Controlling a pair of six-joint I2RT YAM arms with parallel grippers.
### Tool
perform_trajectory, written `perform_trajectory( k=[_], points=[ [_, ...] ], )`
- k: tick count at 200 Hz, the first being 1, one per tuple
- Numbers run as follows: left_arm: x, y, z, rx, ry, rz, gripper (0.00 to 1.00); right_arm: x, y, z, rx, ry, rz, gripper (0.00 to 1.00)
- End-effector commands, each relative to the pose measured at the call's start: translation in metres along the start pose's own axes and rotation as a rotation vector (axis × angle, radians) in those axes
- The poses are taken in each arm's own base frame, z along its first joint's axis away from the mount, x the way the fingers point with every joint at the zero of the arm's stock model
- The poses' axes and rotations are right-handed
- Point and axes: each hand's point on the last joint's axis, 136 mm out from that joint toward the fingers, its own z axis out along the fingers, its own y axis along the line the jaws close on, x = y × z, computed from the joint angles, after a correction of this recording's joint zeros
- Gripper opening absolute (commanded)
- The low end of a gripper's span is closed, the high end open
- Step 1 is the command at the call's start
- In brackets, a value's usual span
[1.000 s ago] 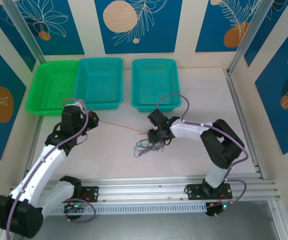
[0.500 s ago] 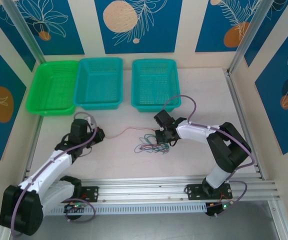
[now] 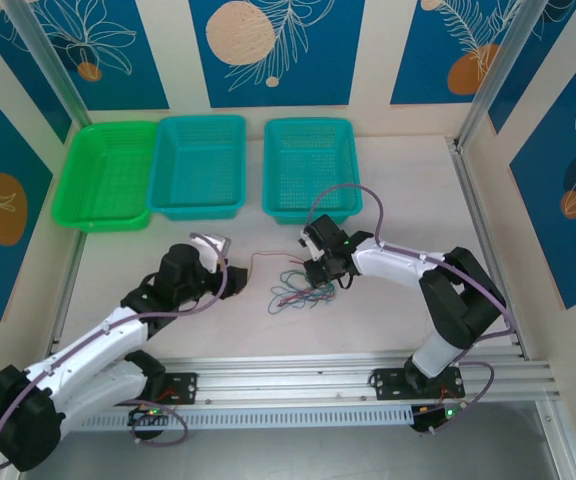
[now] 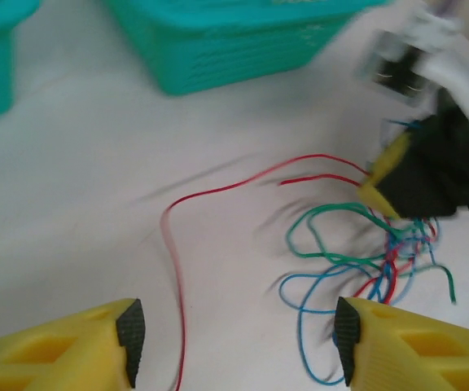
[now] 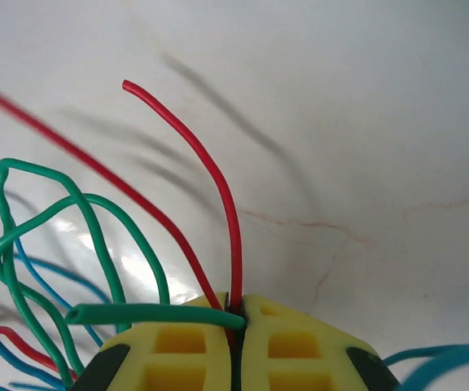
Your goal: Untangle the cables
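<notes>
- The cables (image 3: pixel 303 290) lie on the table (image 3: pixel 398 200) in a loose tangle of green, blue and red, near the right basket (image 3: pixel 311 168) and in front of its near wall.
- The right gripper (image 3: pixel 318 272) sits between that basket and the tangle, at the tangle's far edge.
- Its jaws are closed tight on the red cable (image 5: pixel 218 187), which goes into the seam between the yellow fingers (image 5: pixel 177 350). A green strand crosses their tips, and a free red end sticks out beyond them.
- The left gripper (image 3: pixel 230 277) is farther from the basket, off its front-left corner and apart from the tangle.
- Its jaws stand wide and grip nothing. A red strand runs along the table between them, touching neither finger.
</notes>
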Motion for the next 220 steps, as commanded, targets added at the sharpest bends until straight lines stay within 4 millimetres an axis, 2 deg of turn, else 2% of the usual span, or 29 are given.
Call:
perform_trajectory(
  k=[1, 14, 30, 78, 102, 130, 155, 182, 220],
  points=[
    [-0.019, -0.037, 0.001, 0.102, -0.051, 0.377, 0.68, -0.010, 0.016, -0.018, -0.057, -0.030, -0.140, 0.00],
    [-0.014, -0.049, 0.008, 0.126, -0.033, 0.520, 0.71, -0.011, 0.022, -0.022, -0.078, -0.040, -0.181, 0.00],
    [-0.009, -0.050, 0.022, 0.124, -0.014, 0.614, 0.74, -0.013, 0.027, -0.027, -0.102, -0.058, -0.216, 0.00],
    [-0.006, -0.027, 0.083, 0.012, 0.067, 0.694, 0.77, -0.013, 0.037, -0.040, -0.143, -0.088, -0.269, 0.00],
    [-0.011, -0.015, 0.102, -0.067, 0.023, 0.711, 0.78, -0.012, 0.042, -0.040, -0.161, -0.083, -0.275, 0.00],
    [-0.016, -0.011, 0.110, -0.096, -0.023, 0.745, 0.79, -0.010, 0.044, -0.038, -0.168, -0.072, -0.277, 0.00],
    [-0.019, -0.008, 0.107, -0.124, -0.043, 0.784, 0.80, -0.009, 0.044, -0.039, -0.170, -0.073, -0.279, 0.00],
    [-0.018, -0.017, 0.103, -0.072, -0.057, 0.838, 0.79, -0.009, 0.046, -0.039, -0.182, -0.073, -0.278, 0.00],
    [-0.003, -0.033, 0.107, 0.052, -0.012, 0.872, 0.60, -0.010, 0.045, -0.039, -0.178, -0.076, -0.275, 0.00]
  ],
)
